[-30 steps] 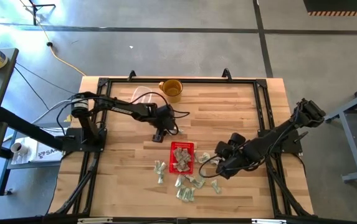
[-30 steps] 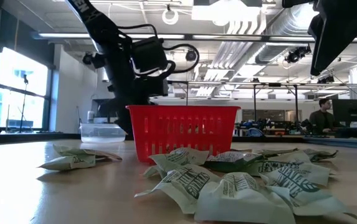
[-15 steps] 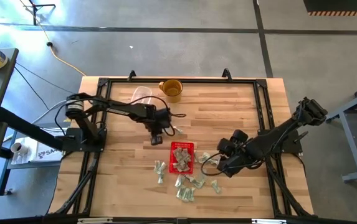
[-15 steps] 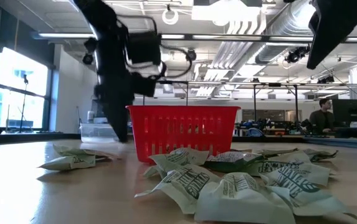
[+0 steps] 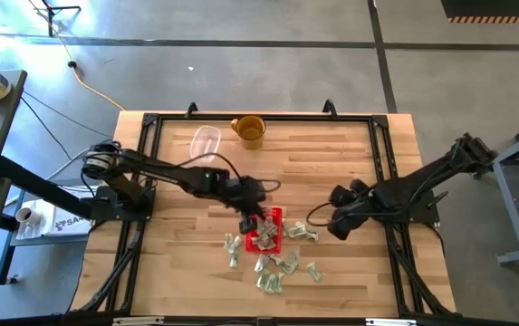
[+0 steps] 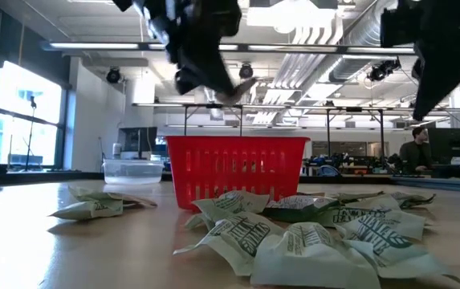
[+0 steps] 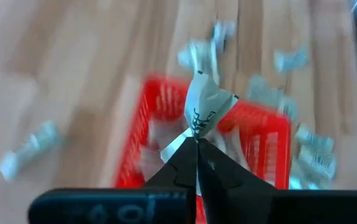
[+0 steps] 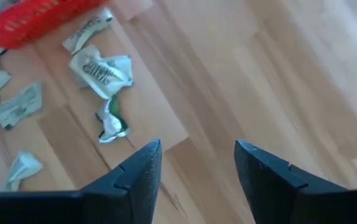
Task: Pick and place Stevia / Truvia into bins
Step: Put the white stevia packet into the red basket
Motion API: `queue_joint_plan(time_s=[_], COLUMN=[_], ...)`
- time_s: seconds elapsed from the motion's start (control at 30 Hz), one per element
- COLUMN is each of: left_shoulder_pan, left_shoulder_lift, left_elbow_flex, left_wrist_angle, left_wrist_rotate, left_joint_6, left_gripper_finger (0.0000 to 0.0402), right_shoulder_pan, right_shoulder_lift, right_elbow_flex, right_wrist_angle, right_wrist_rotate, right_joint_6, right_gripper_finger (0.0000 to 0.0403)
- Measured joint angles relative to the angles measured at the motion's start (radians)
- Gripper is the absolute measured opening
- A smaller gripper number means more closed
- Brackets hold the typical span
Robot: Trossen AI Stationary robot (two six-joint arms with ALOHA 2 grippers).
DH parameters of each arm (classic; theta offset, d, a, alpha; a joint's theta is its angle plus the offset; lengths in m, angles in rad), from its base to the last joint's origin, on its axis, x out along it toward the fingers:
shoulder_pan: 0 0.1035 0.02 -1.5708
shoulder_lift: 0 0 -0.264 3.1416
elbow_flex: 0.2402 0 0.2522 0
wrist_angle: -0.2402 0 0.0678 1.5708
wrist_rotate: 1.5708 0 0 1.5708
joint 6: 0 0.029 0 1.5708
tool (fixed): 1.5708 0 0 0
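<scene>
My left gripper (image 5: 252,223) hangs over the red bin (image 5: 269,237), shut on one pale Stevia packet (image 7: 204,102), which also shows above the bin (image 6: 236,164) in the low view. Several more packets lie in the bin. Others are strewn on the table near its front (image 5: 277,265) (image 6: 294,233). To the right of the bin and above the table, my right gripper (image 5: 336,224) (image 8: 197,146) is open with nothing between its fingers. The loose packets (image 8: 100,68) lie ahead of it. My left gripper pinches the packet by one end (image 7: 195,132) between its two fingertips. The fingers slant down from the table's left. The rest of the packet sticks out beyond the fingertips, crumpled, lifted clear over the bin (image 7: 271,143).
A clear plastic container (image 5: 206,139) and a yellow-brown mug (image 5: 250,129) stand at the table's far edge. A black frame runs around the tabletop (image 5: 372,145). Bare wood lies between the bin and the far edge.
My left gripper has shut on a packet on the table left of and beyond the bin. It has then risen and gone toward the table's right and near edge, carrying the packet over the bin. My right gripper has drawn back from the loose packets, slightly toward the far right.
</scene>
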Motion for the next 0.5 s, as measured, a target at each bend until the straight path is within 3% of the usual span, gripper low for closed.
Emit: queue_joint_plan(time_s=[0.17, 0.3, 0.4, 0.5], left_shoulder_pan=[-0.047, -0.077, -0.082, -0.084], left_shoulder_lift=[0.087, 0.111, 0.109, 0.097], left_elbow_flex=[0.000, 0.000, 0.001, 0.013], left_wrist_angle=[0.047, 0.114, 0.107, 0.053], left_wrist_rotate=[0.009, -0.086, -0.118, -0.128], left_joint_6=[-0.165, -0.330, -0.378, -0.395], left_gripper_finger=[0.0045, 0.0047, 0.0080, 0.0131], right_shoulder_pan=[0.000, 0.002, -0.019, -0.090], right_shoulder_lift=[-0.055, -0.058, -0.058, -0.058], right_elbow_flex=[-0.073, -0.046, -0.020, -0.007], right_wrist_angle=[0.042, 0.076, 0.104, 0.137], right_wrist_rotate=[-0.017, 0.010, 0.073, 0.060], right_joint_6=[-0.039, -0.148, -0.232, -0.295], right_gripper_finger=[0.0195, 0.0195, 0.0198, 0.0201])
